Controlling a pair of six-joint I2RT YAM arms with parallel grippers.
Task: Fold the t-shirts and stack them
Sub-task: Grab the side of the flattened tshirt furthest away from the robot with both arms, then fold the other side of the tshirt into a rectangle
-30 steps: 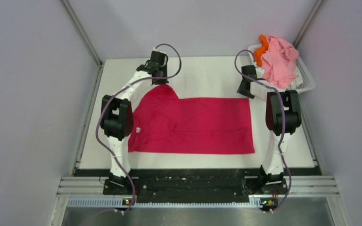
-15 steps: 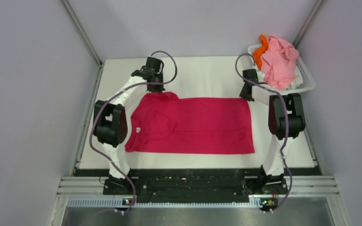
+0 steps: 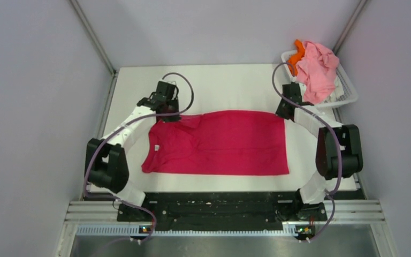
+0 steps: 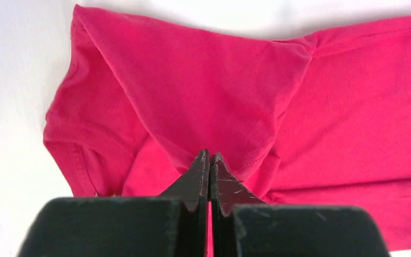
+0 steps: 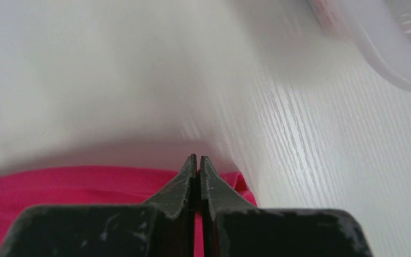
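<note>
A magenta-red t-shirt lies spread flat on the white table, with its small white neck label at the left. My left gripper is shut on the shirt's far-left part; in the left wrist view its fingertips pinch a raised fold of the red cloth. My right gripper is shut at the shirt's far-right corner; in the right wrist view the tips sit on the red cloth's edge. A light pink shirt and an orange one lie heaped in the basket.
The white slatted basket stands at the table's back right, close behind my right gripper; its wall shows in the right wrist view. Bare white table lies beyond the shirt. Grey walls enclose the table on three sides.
My left gripper has moved nearer, pulling the shirt's raised far-left part along. My right gripper has moved a little nearer, to the far-right corner.
</note>
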